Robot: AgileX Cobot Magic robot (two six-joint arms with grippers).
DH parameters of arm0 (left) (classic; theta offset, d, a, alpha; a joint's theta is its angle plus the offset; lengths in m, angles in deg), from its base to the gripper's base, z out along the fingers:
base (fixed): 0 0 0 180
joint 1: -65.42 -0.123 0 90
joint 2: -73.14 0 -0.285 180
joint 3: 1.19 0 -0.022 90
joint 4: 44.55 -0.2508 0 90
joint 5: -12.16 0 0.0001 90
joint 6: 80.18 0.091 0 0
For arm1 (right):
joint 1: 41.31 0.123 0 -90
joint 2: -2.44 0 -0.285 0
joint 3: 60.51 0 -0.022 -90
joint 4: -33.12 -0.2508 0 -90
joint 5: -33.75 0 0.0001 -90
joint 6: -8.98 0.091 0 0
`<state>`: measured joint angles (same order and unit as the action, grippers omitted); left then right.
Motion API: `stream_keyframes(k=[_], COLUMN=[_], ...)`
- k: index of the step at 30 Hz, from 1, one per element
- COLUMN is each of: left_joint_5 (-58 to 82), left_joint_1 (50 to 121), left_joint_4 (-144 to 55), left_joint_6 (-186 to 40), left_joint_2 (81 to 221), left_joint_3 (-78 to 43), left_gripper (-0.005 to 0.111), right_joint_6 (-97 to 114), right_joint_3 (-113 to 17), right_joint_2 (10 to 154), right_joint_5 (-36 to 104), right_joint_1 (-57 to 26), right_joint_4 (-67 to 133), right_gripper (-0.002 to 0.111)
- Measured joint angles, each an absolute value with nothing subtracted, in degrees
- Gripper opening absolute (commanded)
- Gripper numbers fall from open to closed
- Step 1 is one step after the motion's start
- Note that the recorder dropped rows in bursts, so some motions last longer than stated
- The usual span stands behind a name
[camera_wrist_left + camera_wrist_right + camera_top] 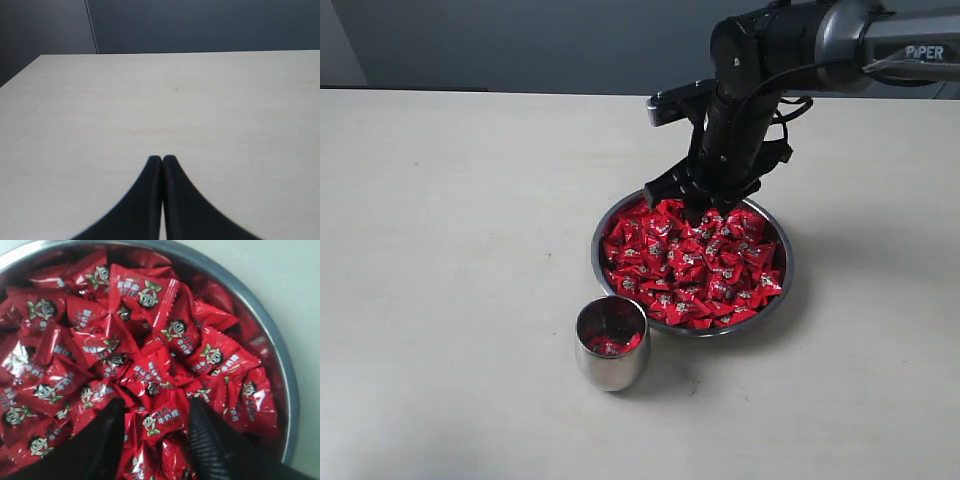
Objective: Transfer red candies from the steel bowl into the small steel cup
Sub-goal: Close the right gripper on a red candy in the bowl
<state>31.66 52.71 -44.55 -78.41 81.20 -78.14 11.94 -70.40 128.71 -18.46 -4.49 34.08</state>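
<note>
**Picking a candy out of the bowl**

The right gripper is moving just above the red candies heaped in the steel bowl. Its jaws are parted, with several candies lying below them, none yet pinched. The small steel cup, set on the surface just beside the bowl, already has a few candies in it. Next, the jaws must be closed on a single wrapper, then lifted clear and carried over the cup. The left gripper is seen clenched and empty above bare surface.
</note>
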Motion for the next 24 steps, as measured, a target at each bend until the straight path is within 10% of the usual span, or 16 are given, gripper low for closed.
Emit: stream_keyframes(k=[24], left_joint_5=[31.7], left_joint_1=[52.7], left_joint_4=[-44.5], left_joint_6=[-78.4], left_joint_2=[81.2], left_joint_3=[-78.1], left_gripper=[0.000], right_joint_6=[9.0], right_joint_3=[-73.3], right_joint_2=[134.5], right_joint_5=[-14.5], right_joint_1=[-4.5], right_joint_4=[35.2], right_gripper=[0.039])
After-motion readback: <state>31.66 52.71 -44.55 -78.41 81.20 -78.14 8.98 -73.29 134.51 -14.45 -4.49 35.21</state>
